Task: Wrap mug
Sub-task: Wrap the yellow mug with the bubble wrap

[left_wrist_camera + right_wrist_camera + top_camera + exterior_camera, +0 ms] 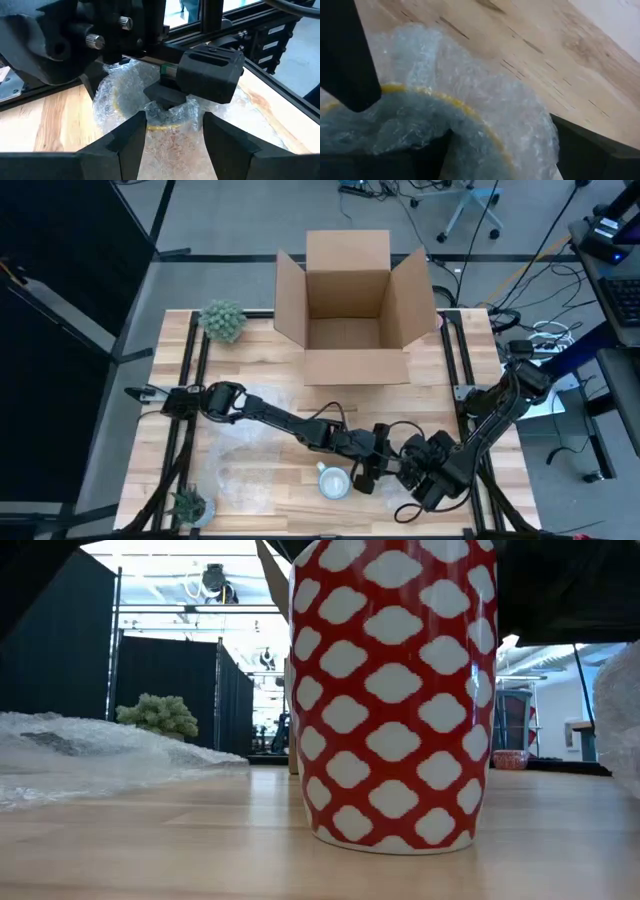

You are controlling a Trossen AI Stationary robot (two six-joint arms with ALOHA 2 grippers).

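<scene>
The mug (333,481), red with white lozenges in the low view (390,690), stands upright on the bench (260,360) near its front edge, just beside the left gripper (366,472). That gripper's fingers (125,145) are spread, with nothing between them but crumpled bubble wrap (150,107) ahead. The right gripper (412,476) sits on the far side of those fingers from the mug, close against the left gripper; its fingers (350,55) are bedded in a wad of bubble wrap carrying a yellow band (465,115), and whether they pinch it I cannot tell. More wrap (250,440) lies flat on the bench beside the mug. An open cardboard box (350,310) stands at the back edge, well apart from both grippers, with bare wood between. A small plant (222,320) sits at the back left corner, another (190,503) at the front left.
</scene>
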